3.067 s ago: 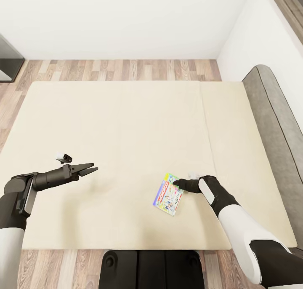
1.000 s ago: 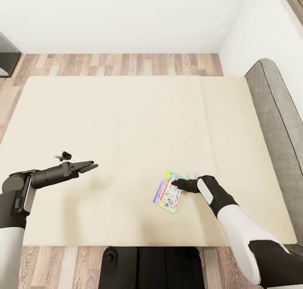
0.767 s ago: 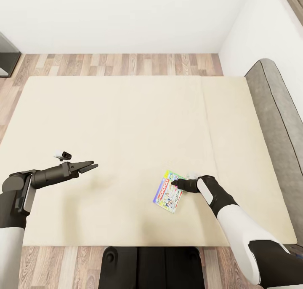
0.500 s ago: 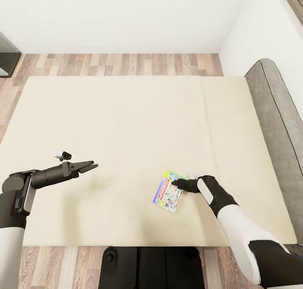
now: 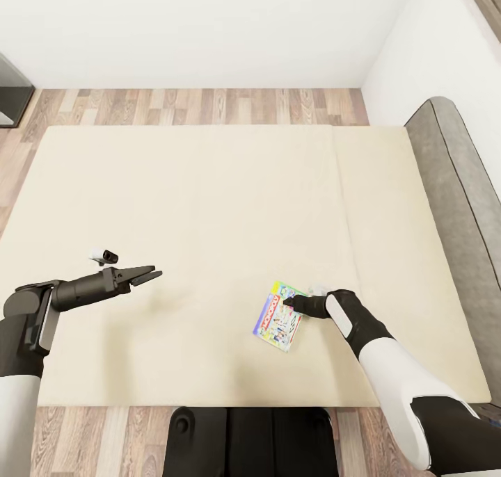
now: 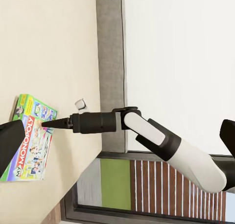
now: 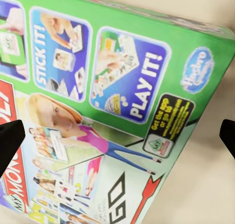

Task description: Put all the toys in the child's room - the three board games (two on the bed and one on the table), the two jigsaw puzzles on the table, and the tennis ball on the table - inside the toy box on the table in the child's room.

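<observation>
Nothing has moved: board game (image 5: 279,318) lies flat on bed (image 5: 209,206).

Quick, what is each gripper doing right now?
Left gripper: open, holding nothing, above the bed.
Right gripper: at the board game; open.

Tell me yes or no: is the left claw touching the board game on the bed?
No. In the head view the left claw hangs over bare mattress, well apart from the board game, which lies by the right claw.
</observation>
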